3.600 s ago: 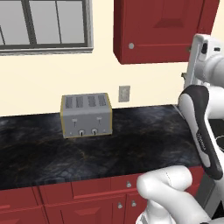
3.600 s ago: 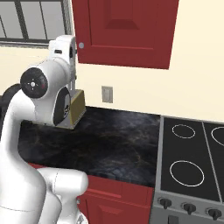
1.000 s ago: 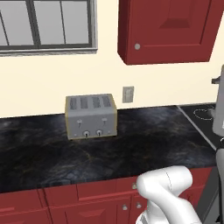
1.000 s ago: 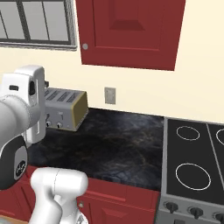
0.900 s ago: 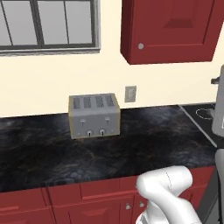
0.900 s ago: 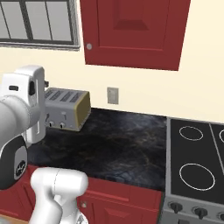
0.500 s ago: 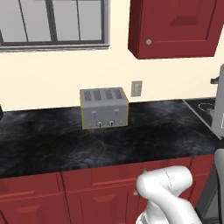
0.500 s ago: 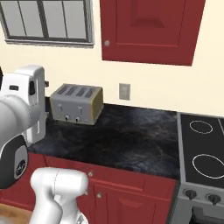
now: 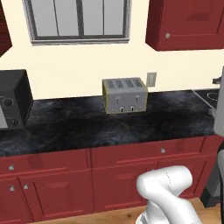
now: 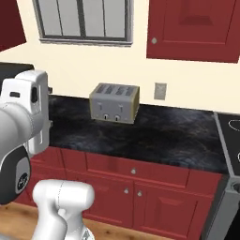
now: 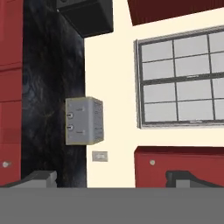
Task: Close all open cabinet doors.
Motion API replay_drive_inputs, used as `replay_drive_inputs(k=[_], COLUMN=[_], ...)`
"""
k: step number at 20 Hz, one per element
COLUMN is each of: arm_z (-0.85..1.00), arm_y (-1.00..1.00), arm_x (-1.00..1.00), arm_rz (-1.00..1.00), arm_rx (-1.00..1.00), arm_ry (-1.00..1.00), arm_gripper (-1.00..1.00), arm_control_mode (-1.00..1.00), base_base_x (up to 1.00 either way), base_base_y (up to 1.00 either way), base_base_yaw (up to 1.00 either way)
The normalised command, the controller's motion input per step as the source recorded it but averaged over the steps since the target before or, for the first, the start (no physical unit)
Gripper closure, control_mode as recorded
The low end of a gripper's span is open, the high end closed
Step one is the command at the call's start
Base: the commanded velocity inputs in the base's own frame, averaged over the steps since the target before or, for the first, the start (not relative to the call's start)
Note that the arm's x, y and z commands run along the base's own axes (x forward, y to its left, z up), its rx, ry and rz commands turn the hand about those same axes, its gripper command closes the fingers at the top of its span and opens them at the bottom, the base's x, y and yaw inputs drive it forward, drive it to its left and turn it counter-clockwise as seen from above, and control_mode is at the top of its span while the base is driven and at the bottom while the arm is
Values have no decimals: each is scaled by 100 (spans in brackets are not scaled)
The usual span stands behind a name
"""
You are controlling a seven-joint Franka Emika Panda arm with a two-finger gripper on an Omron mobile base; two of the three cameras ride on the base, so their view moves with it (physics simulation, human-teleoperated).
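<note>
While we judged the approach: base should square up on the cabinets.
Gripper (image 11: 112,178): fingers spread wide, grasping nothing.
Cabinet door (image 10: 194,28): right of window (image 10: 83,21), above toaster (image 10: 114,103); seemingly flush.
Second door (image 10: 10,26): left of window, check before pushing.

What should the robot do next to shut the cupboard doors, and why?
Probably keep rolling left along the counter. The cabinet door right of the window looks shut flat against the wall. Another dark-red cabinet sits at the far left edge, too cropped to judge. The gripper is open, holds nothing, and is touching no door.
</note>
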Motion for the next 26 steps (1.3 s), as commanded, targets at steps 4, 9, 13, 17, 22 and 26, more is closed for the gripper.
replay_drive_inputs(k=[4, 9, 13, 17, 22, 26], arm_z=[0, 0, 0, 0, 0, 0], arm_y=[0, 0, 0, 0, 0, 0], arm_x=[0, 0, 0, 0, 0, 0], arm_rz=[0, 0, 0, 0, 0, 0], arm_rx=[0, 0, 0, 0, 0, 0], arm_ry=[0, 0, 0, 0, 0, 0], arm_gripper=[-100, -100, -100, -100, -100, -100], arm_control_mode=[100, 100, 100, 100, 100, 100], base_base_x=[-3, 0, -1, -14, -12, -11], base_base_y=[92, 94, 84, 50, 56, 69], base_base_yaw=[-4, -6, -6, -11, -13, -12])
